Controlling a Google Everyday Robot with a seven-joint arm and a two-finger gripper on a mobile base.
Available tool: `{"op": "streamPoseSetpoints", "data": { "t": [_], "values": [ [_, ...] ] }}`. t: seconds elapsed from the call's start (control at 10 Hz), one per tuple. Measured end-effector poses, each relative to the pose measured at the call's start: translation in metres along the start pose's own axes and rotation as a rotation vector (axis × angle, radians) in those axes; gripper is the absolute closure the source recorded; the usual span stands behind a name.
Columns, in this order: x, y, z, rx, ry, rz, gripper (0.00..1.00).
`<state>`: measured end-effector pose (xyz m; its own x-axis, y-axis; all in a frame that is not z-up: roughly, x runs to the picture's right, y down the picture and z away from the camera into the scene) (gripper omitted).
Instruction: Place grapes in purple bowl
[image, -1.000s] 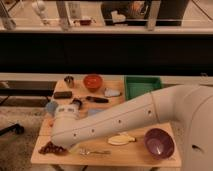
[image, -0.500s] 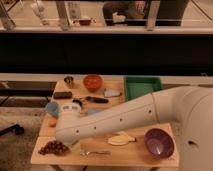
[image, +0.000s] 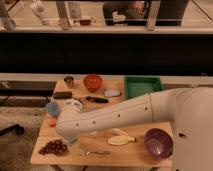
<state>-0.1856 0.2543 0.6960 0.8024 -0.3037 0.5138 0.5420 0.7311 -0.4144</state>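
Our hand (image: 69, 138) hung low near the front-left corner of the surface (image: 131, 156), whether spread or closed we could not tell, the grapes (image: 53, 147) just beside it toward that corner, the purple bowl (image: 158, 143) well apart at the front-right corner.

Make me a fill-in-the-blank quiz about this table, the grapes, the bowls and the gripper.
The grapes lie at the front ____ corner of the table. The bowl at the front right is ____ in colour. The gripper, at the arm's end, is nearest the ____. Right of the red bowl stands a ____ tray.
Missing: left; purple; grapes; green.
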Motion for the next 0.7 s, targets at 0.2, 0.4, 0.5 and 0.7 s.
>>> {"op": "streamPoseSetpoints", "data": {
  "t": [0.2, 0.4, 0.5, 0.7],
  "values": [
    [-0.007, -0.001, 0.012, -0.010, -0.067, 0.005, 0.20],
    [-0.011, -0.005, 0.019, -0.013, -0.136, 0.022, 0.20],
    [-0.016, -0.009, 0.023, -0.017, -0.168, 0.026, 0.20],
    [-0.025, -0.019, 0.029, -0.024, -0.205, 0.026, 0.20]
  ]
}}
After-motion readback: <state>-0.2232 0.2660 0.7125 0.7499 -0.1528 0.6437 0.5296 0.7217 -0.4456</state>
